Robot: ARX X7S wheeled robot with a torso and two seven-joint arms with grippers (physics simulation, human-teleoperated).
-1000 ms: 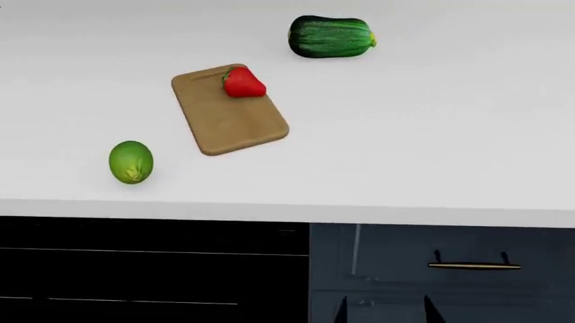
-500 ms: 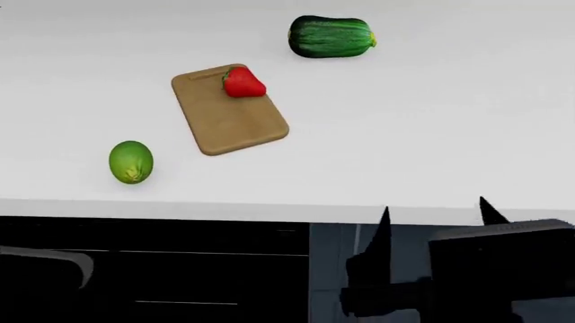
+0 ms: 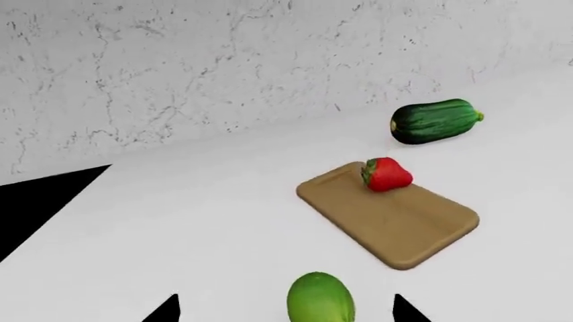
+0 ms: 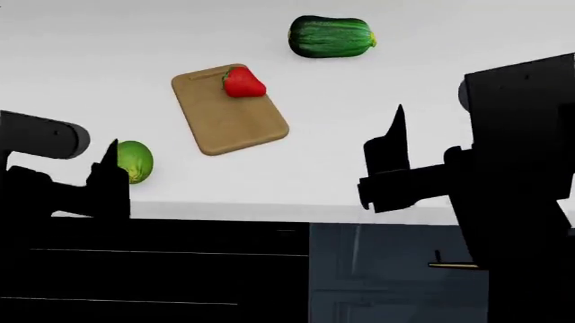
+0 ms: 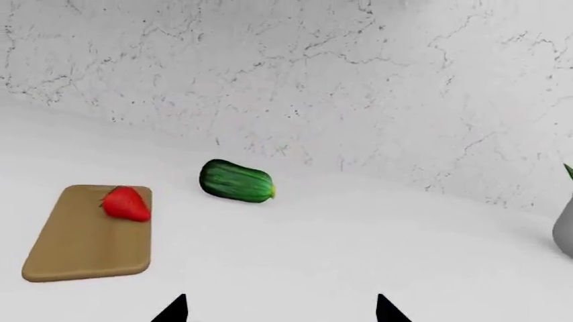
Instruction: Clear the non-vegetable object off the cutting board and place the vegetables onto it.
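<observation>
Clearly seen, strawberry (image 4: 242, 83) laid on the cutting board (image 4: 229, 118), zucchini (image 4: 330, 36) apart on the surface (image 4: 431, 87), left end effector (image 3: 284, 310) and right end effector (image 5: 280, 310) both spread, nothing gripped.

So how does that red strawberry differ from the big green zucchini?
The strawberry is bright red with a leafy green cap; the zucchini is dark green with paler stripes and a yellow tip. The strawberry is much smaller than the zucchini. The strawberry sits on the cutting board near its far end; the zucchini lies on the bare counter beyond it. Neither is being held.
</observation>
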